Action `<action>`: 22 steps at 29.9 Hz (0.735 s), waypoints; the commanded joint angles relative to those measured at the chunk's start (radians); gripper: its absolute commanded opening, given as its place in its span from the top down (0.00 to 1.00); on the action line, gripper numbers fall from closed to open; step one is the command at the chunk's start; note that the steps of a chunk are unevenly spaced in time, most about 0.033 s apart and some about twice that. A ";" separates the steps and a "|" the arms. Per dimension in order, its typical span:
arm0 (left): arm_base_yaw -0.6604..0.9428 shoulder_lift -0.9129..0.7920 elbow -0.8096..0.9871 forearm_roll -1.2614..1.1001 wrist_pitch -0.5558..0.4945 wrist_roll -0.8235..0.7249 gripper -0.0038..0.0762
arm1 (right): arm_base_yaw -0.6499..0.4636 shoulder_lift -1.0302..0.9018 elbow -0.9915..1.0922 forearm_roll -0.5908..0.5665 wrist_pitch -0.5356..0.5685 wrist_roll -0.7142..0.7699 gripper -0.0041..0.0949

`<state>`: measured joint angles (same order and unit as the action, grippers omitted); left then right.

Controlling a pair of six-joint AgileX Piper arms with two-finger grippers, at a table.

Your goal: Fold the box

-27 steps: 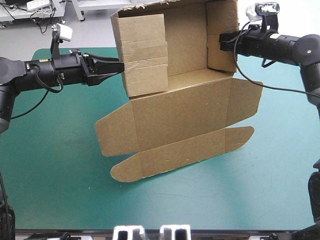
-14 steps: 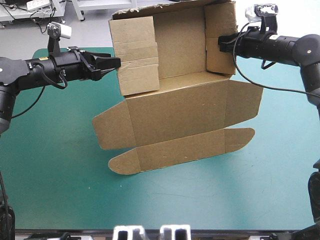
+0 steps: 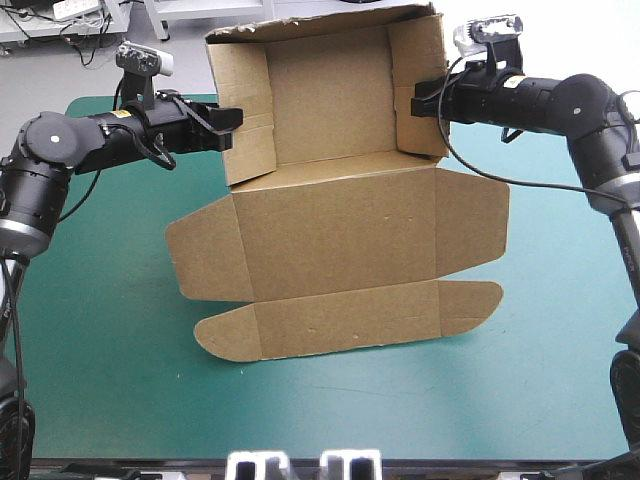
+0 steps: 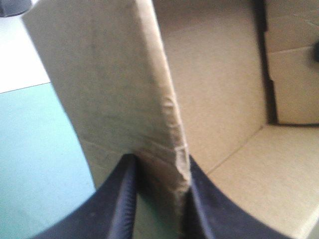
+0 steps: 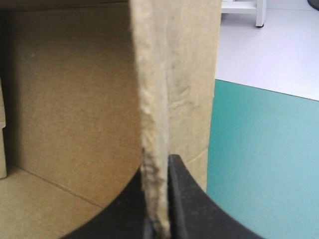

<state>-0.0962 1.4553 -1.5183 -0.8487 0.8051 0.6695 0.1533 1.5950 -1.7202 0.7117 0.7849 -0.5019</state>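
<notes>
The brown box (image 3: 335,225) is held up above the teal-green cover (image 3: 100,340), its tray open toward me with side walls raised. Its lid panel hangs down, and the front flap (image 3: 350,320) lies near or on the table. My left gripper (image 3: 226,122) is closing on the tray's left wall; in the left wrist view the wall's edge (image 4: 172,124) stands between the fingers of that gripper (image 4: 159,196). My right gripper (image 3: 420,100) is shut on the right wall; in its own view the right gripper (image 5: 158,199) pinches that wall's edge (image 5: 154,99).
The table's far edge (image 3: 150,98) runs behind the box, with grey floor beyond. Rounded side flaps (image 3: 200,250) (image 3: 475,215) stick out on both sides of the lid. Teal-green cover shows in front of the box and to both sides.
The left wall, earlier turned flat toward me, now stands at an angle with my left gripper on it. The whole box has shifted left and its lid hangs lower.
</notes>
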 commanded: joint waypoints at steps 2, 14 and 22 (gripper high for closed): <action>-0.024 -0.022 -0.029 -0.012 -0.049 -0.119 0.97 | 0.052 -0.046 -0.030 0.045 0.044 0.063 0.96; -0.187 -0.021 -0.084 0.486 0.038 -0.476 0.97 | 0.069 -0.039 -0.034 -0.337 0.318 0.373 0.96; -0.202 0.140 -0.084 0.590 0.233 -0.578 0.97 | 0.069 0.047 -0.034 -0.381 0.444 0.436 0.96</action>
<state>-0.2931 1.5804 -1.5669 -0.2643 1.0326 0.1132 0.2216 1.6448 -1.7236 0.3138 1.2092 -0.0552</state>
